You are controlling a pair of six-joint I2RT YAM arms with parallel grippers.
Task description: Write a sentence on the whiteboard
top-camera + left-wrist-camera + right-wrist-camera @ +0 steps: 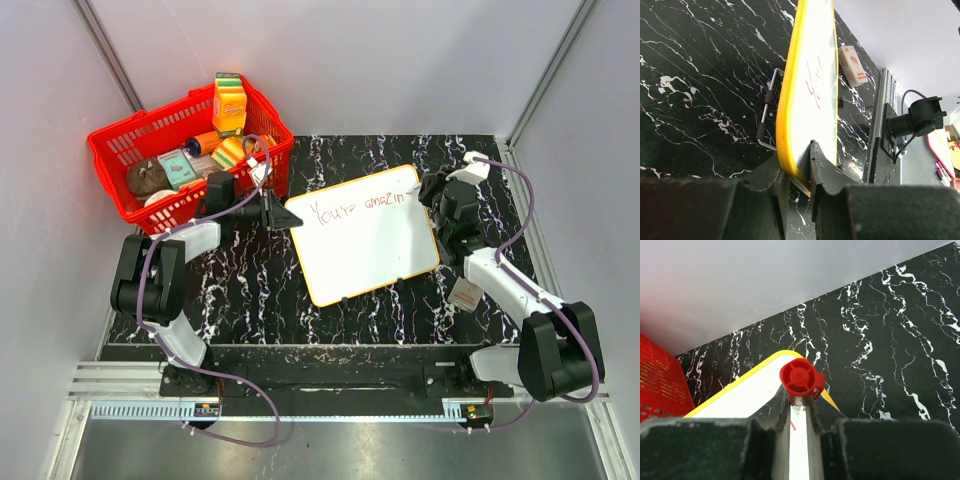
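Observation:
The whiteboard (372, 245) lies tilted on the black marble table, its orange-yellow rim showing. The sentence (358, 208) in thin red lettering reads "You're amazin" along the top edge. My left gripper (287, 219) is shut on the whiteboard's left corner; in the left wrist view the left gripper (799, 172) clamps the yellow rim (785, 115) between its jaws. My right gripper (426, 192) sits at the end of the lettering, shut on a red marker. In the right wrist view the marker (800, 380) stands end-on between the right gripper's (799, 407) jaws, above the whiteboard (740, 395).
A red basket (135, 140) full of groceries stands at the back left, right behind the left arm. A white eraser block (465, 293) lies by the right arm, to the right of the board. A wire stand (767, 112) sticks out under the board.

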